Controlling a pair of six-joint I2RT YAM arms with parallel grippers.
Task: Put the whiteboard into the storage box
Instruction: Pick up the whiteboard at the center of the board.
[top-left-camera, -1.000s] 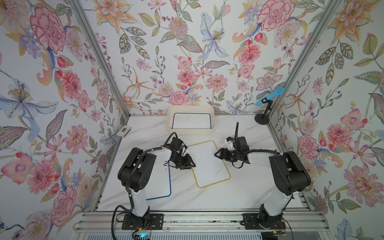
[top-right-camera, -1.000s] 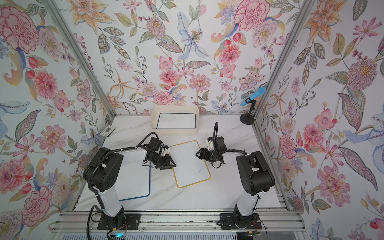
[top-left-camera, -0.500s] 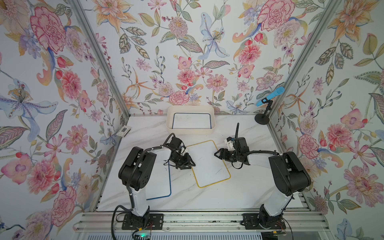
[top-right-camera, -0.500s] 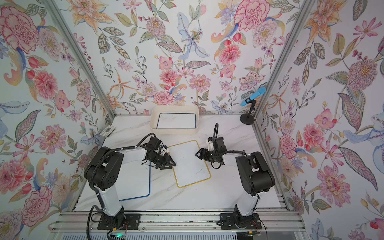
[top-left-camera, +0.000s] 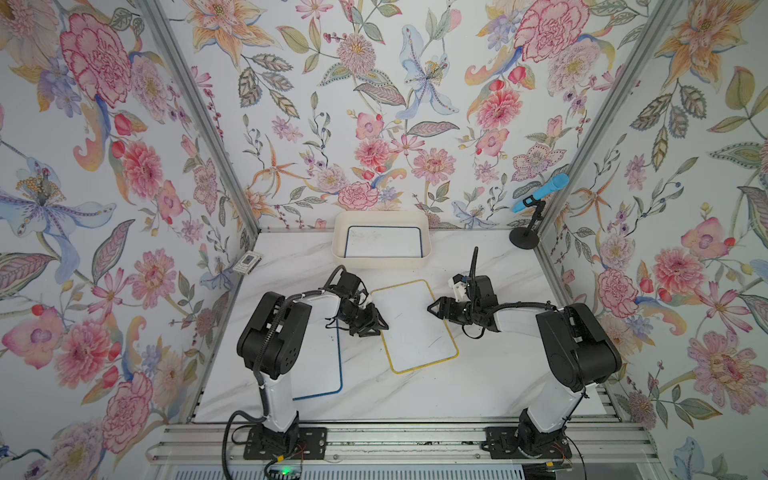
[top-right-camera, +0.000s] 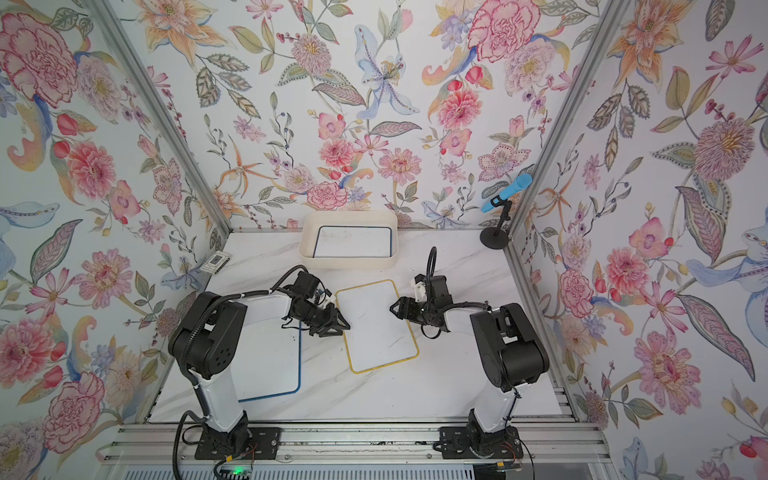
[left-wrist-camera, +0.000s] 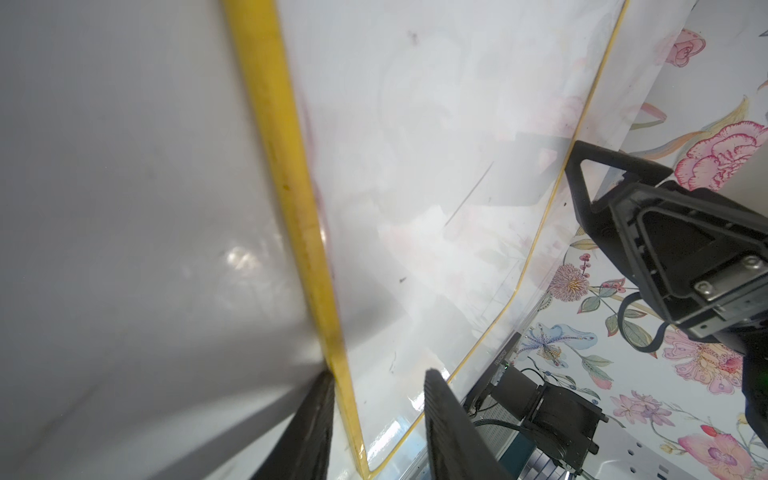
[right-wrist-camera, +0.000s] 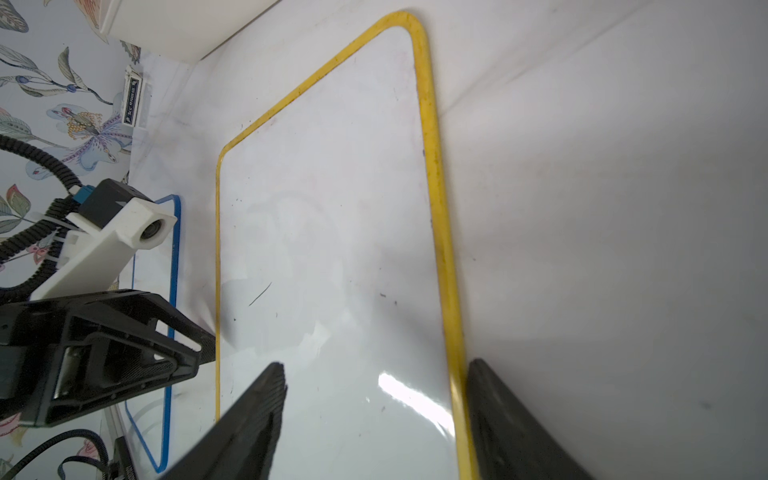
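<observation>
Over the last second almost nothing has moved. The left pincer (top-left-camera: 380, 323) and right pincer (top-left-camera: 432, 308) sit where they were, but the yellow board (top-left-camera: 415, 328) has turned slightly on the worktop (top-left-camera: 478, 382), its near end shifting a little to the left.

In both top views the yellow board (top-right-camera: 380, 328) lies flat and skewed at mid-worktop, in front of the box (top-left-camera: 382, 264) and apart from it. The left pincer (top-right-camera: 345, 324) is at the board's left long edge. The right pincer (top-right-camera: 394, 308) is at its right long edge, nearer the far end. The box (top-right-camera: 349, 262) stands at the back wall with a dark-rimmed board (top-left-camera: 382, 243) flat inside. A blue board (top-left-camera: 320, 365) lies on the worktop beside the yellow one, partly under the left arm.

In the left wrist view the left pincer (left-wrist-camera: 380, 374) is released. Its fingers (left-wrist-camera: 311, 428) stand a little apart astride the yellow rim, one on the worktop outside it and the other over the white face (left-wrist-camera: 415, 166). The right pincer (left-wrist-camera: 590, 178) shows at the opposite rim.

In the right wrist view the right pincer (right-wrist-camera: 376, 365) is released, jaws wide. One finger is over the board's face (right-wrist-camera: 332, 208) and the other is on the worktop (right-wrist-camera: 582, 208) outside the rim. The left pincer (right-wrist-camera: 203, 345) is at the far rim, with the blue board (right-wrist-camera: 172, 257) behind it.
</observation>
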